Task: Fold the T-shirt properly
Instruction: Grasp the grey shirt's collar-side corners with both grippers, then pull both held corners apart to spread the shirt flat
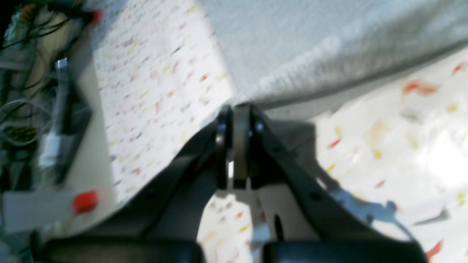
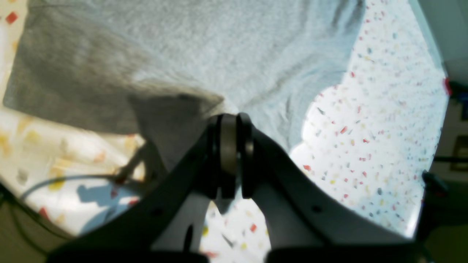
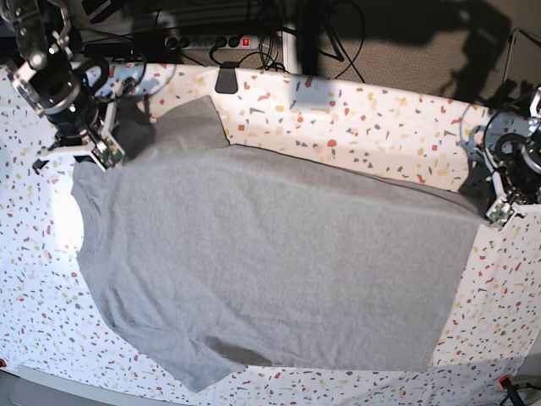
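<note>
The heather-grey T-shirt [image 3: 270, 262] lies spread on the speckled table with its plain side up and the collar end toward the base view's left. No lettering shows. My right gripper [image 3: 106, 152] is at the far left shoulder area, shut on a pinch of the shirt, which lifts toward the fingertips in the right wrist view [image 2: 230, 120]. One sleeve [image 2: 73, 73] hangs in shadow beside it. My left gripper [image 3: 500, 211] is at the far right hem corner, shut on the shirt's edge [image 1: 310, 44] in the left wrist view [image 1: 237, 109].
The table cover [image 3: 338, 118] lies flat to the table's back edge. A black clamp [image 3: 226, 78] grips that edge. A power strip and cables [image 3: 211, 41] lie behind it. A red-tipped clamp [image 1: 85, 201] sits at the table edge near my left arm.
</note>
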Robot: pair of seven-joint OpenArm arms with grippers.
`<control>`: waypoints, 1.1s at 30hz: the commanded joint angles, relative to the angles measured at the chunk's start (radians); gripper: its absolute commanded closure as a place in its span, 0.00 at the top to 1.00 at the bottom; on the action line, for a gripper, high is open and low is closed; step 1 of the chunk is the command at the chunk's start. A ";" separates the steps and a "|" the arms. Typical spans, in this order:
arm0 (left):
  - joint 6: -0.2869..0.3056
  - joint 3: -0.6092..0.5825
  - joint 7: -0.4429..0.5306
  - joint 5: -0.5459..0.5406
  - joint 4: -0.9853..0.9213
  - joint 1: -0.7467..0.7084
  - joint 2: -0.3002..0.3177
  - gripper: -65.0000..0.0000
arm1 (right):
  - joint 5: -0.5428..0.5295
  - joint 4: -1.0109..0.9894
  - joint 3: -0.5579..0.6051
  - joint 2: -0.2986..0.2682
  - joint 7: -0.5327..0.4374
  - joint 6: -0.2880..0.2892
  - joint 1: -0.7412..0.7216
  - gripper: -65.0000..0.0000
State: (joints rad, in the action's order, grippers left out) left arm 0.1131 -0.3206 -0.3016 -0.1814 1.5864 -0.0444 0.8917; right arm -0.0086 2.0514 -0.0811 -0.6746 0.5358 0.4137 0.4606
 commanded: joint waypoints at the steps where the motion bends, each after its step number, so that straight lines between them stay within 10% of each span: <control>1: -0.001 0.013 0.019 0.005 -0.016 0.033 -0.001 0.00 | 0.005 -0.011 0.010 -0.005 -0.015 -0.010 -0.035 0.00; 19: 0.099 0.013 0.117 0.166 -0.374 0.262 -0.229 0.00 | -0.017 -0.354 0.063 0.051 -0.108 0.028 -0.370 0.00; 33: 0.098 0.013 0.145 0.245 -0.383 0.308 -0.257 0.00 | -0.026 -0.459 0.065 0.051 -0.135 0.059 -0.449 0.00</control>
State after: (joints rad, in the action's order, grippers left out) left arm 0.2245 -0.3206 -0.1783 0.0631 1.1893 0.2386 0.6147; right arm -0.0330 1.5787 -0.0063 -0.6064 0.4202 0.4831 0.0311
